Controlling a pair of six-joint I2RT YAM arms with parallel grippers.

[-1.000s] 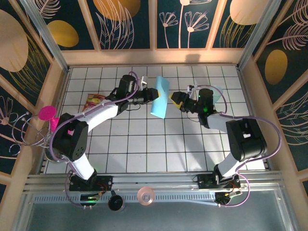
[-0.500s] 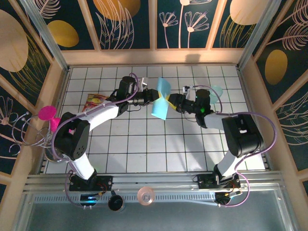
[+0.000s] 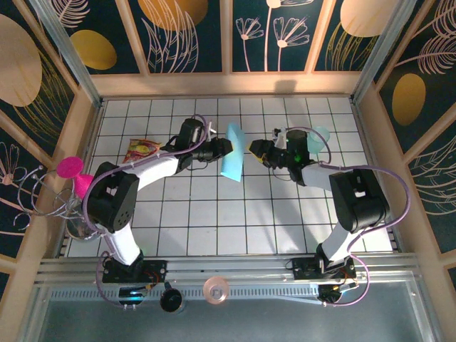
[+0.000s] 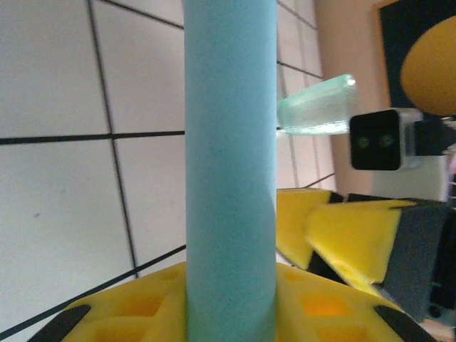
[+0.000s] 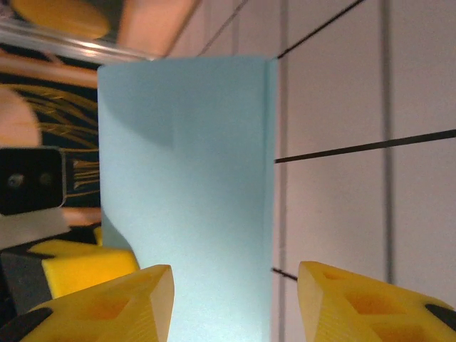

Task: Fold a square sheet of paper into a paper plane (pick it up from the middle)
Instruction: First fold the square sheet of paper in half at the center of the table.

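Observation:
The square sheet of paper (image 3: pixel 233 152) is light blue and folded into a long narrow rectangle rather than a pointed paper plane. It hangs above the tiles at mid-table. My left gripper (image 3: pixel 221 148) is shut on its left edge. In the left wrist view the paper (image 4: pixel 230 157) rises as a strip from between the yellow jaws of the left gripper (image 4: pixel 230 317). My right gripper (image 3: pixel 254 149) stands open just right of the paper. In the right wrist view the right gripper (image 5: pixel 235 303) has its fingers (image 5: pixel 114 306) apart, with the paper (image 5: pixel 185 185) ahead of them and its lower end in the gap.
A translucent pale-teal cup (image 3: pixel 318 135) lies behind the right arm and also shows as the cup (image 4: pixel 317 107). A snack packet (image 3: pixel 141 149) lies at the left on the tiled table (image 3: pixel 214 214). A pink thing (image 3: pixel 69 168) sits by the left wall. Wooden walls ring the table.
The right gripper came down beside the paper, narrowed, and now stands just right of it. The paper looked twisted half a second ago and now hangs flat. The left gripper came down slightly.

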